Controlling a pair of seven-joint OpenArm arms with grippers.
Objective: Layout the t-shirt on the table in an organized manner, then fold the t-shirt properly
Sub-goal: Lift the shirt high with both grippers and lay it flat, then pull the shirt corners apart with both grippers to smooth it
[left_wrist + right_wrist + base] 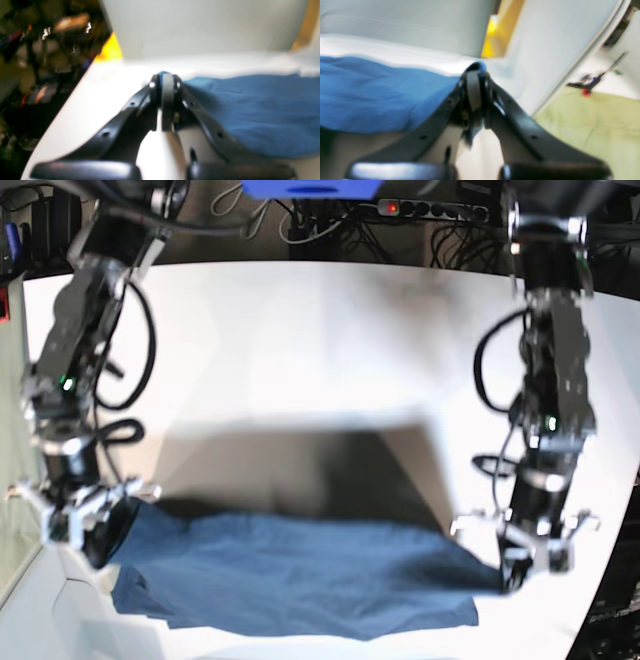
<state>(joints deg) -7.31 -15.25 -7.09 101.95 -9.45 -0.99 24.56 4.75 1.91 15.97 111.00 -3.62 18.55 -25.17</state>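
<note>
Both the left end effector (167, 82) and right end effector (475, 72) pinch the t-shirt (300, 575), stretched above the table (320, 340).

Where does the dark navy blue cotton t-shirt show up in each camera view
Left wrist: the dark navy blue cotton t-shirt fills the right side, its edge pinched in the left gripper.
Right wrist: left side, edge pinched in the right gripper.
Base: bottom centre, stretched between both arms.
Shared landmark: the smooth white table under the cloth in every view.
</note>
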